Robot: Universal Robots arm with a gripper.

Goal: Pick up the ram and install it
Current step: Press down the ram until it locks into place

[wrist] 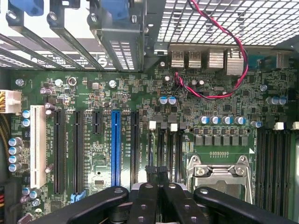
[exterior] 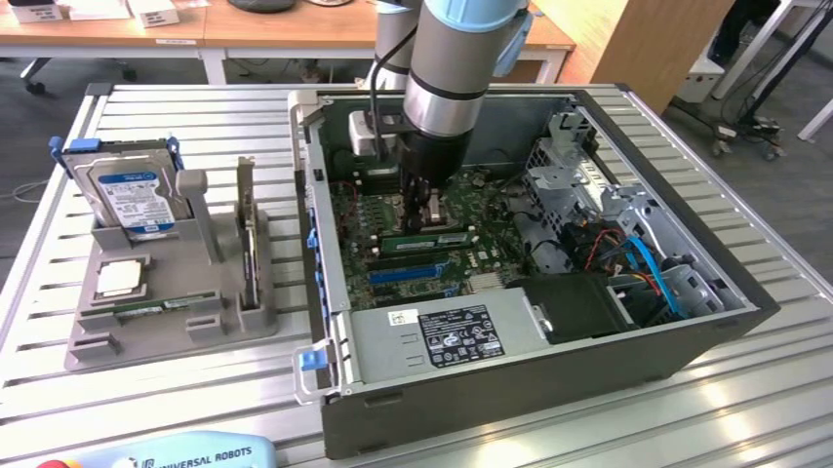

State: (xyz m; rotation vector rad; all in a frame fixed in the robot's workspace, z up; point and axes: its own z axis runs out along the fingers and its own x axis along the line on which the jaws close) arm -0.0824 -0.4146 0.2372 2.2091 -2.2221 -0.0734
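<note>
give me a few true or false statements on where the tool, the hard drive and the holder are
1. The tool is down inside the open computer case, above the motherboard. True.
2. The hard drive is mounted inside the case. False: it stands upright in the grey holder on the table.
3. The motherboard has a blue slot among black ones. True.
4. The holder sits at the exterior view's right of the case. False: it is at the exterior view's left.
</note>
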